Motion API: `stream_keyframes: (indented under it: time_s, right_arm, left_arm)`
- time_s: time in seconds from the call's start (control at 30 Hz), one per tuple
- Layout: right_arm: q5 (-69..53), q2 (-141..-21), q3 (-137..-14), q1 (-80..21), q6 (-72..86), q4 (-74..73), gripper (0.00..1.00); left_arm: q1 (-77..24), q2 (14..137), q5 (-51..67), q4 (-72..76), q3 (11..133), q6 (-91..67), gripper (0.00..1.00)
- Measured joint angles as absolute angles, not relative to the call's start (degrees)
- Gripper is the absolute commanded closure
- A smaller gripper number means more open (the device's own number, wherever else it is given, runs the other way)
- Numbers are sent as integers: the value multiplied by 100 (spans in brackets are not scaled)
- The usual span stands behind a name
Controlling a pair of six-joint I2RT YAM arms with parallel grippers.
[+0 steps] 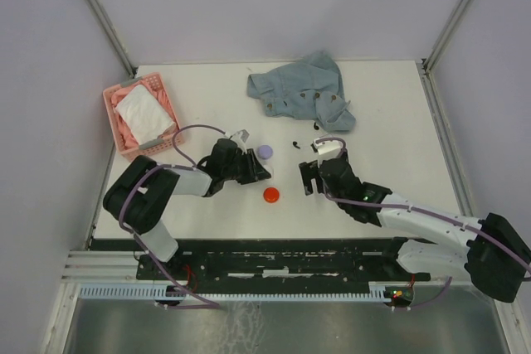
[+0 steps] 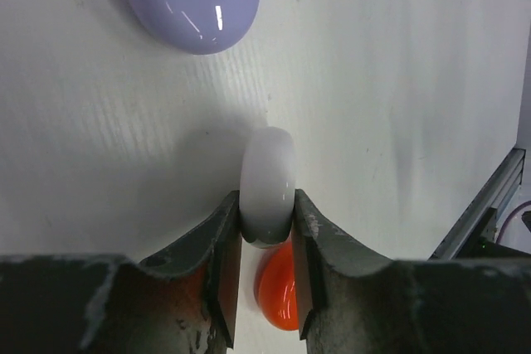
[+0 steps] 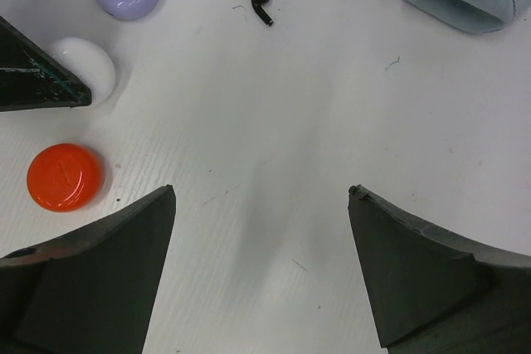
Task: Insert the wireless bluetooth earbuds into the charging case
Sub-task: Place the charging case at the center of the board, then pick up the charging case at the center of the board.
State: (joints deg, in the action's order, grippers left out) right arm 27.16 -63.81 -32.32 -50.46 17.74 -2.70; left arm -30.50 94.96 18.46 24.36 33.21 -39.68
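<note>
the left arm (image 1: 158, 192) and the right arm (image 1: 431, 223) are black rounded joint housings joined by pale grey links, each trailed by a thin lilac cable (image 1: 199, 128). a small white block (image 1: 329, 147) and a tiny green light (image 1: 365, 197) sit on the right arm. the jaws are dark grey wedges, scuffed pale at the edges.
</note>
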Motion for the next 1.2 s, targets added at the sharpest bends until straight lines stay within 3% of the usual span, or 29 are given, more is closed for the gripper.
stream_keyframes:
  time_s: [0.17, 0.23, 0.3, 0.93, 1.2]
  right_arm:
    - [2805, -6208, -3194, -5046, 1765, -220, 6]
    - [2847, -6134, -3186, -5046, 1756, -211, 6]
    - [2867, -6080, -3177, -5046, 1752, -207, 6]
    - [3074, -6080, -3155, -5046, 1664, -202, 5]
    - [3072, -6202, -3155, -5046, 1664, -189, 5]
  left_arm:
    - [-3135, 9627, 1986, 2545, 3404, -4136, 51]
    - [-3166, 9620, 1951, 2517, 3428, -4152, 27]
    - [-3183, 9561, 1959, 2458, 3481, -4228, 19]
    - [-2869, 8237, -1028, -1160, 4215, -3009, 7]
    - [-2276, 8510, -1079, -1229, 4783, -2176, 7]
